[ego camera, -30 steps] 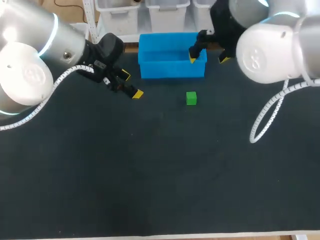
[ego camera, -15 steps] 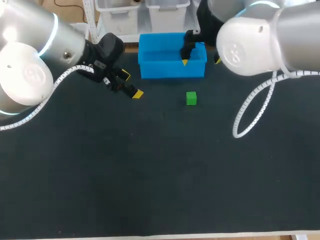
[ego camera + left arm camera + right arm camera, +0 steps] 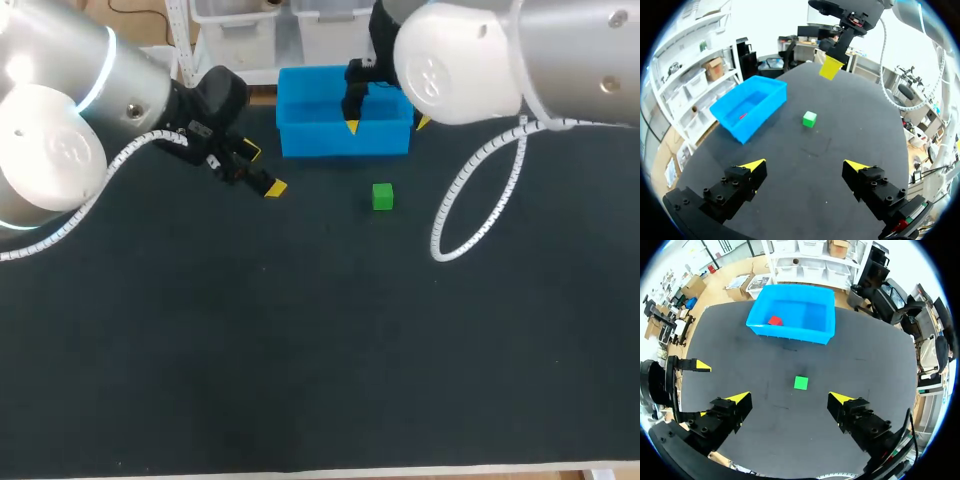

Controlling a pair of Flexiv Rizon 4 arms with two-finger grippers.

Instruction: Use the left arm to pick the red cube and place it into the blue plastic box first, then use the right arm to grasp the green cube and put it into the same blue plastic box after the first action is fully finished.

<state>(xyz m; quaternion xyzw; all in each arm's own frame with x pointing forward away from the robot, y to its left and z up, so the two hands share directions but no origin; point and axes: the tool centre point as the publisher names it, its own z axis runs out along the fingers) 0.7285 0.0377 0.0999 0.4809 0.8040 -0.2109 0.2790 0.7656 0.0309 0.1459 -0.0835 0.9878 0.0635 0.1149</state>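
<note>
Red cube (image 3: 774, 320) in blue box (image 3: 790, 334), unseen in head view, left gripper (image 3: 805, 166) spread, right gripper (image 3: 789, 398) spread

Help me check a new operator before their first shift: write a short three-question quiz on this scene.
1. True or false: the red cube lies inside the blue plastic box.
2. Where is the green cube? A) inside the box; B) on the table, outside the box; C) stacked on the red cube.
3. Fill in: the left gripper and the right gripper both hold nothing, and their fingers are ____.

Key: 1 true; 2 B; 3 open.
</note>
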